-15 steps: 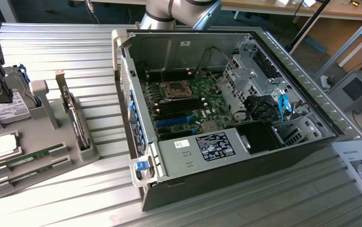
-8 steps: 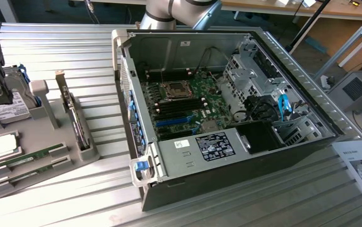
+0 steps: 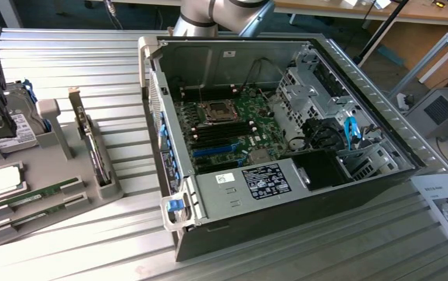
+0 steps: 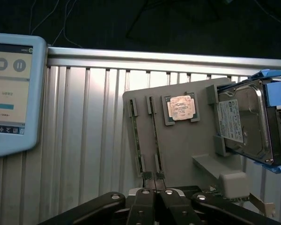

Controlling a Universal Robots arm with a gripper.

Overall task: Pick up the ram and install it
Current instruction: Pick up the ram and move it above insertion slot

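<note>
Ram: one of two alike thin green sticks, sat in clips on grey holder tray, second stick just beside.
Judged light, stiff, brittle, with delicate chips and contacts. Best hold: bare middle span between clips, gentle pinch across flat faces.
CPU chip and hard drive shared tray.
End effector above tray, fingers together, nothing held.
Open computer case well apart on desk, toward exterior view's right.

Silver arm tube, grey joint, black hand, silver screws
</note>
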